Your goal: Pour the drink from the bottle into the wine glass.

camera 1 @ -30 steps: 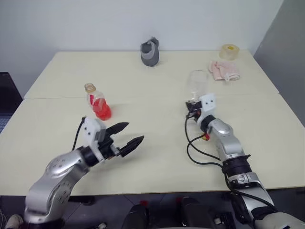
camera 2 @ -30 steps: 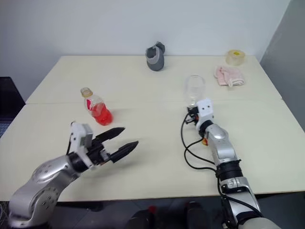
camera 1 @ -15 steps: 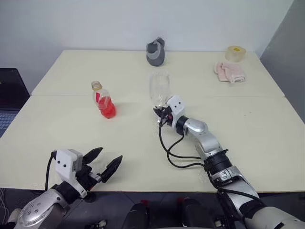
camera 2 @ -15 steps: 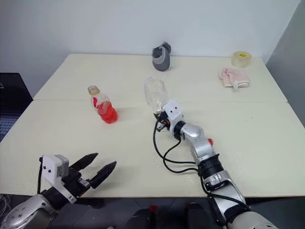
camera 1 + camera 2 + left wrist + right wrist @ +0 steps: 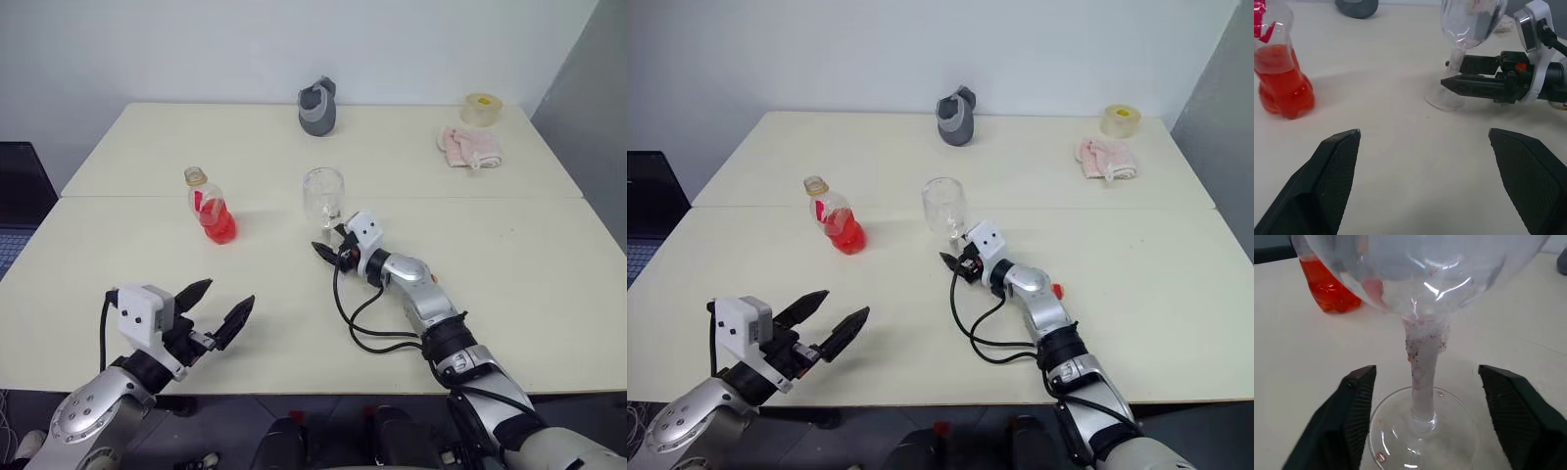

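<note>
Pale cream table [image 5: 509, 255] under a white wall carries the wine glass [image 5: 323, 196] upright near its middle, with the bottle [image 5: 209, 208] standing well apart to the robot's left, the drink [image 5: 217, 226] (red-orange) filling its lower half and no cap on its neck. Right gripper [image 5: 328, 255] lies low at the glass's foot, its fingers spread to either side of the stem without pinching it. Left gripper [image 5: 217, 311] hovers near the table's front edge, fingers wide apart and empty.
</note>
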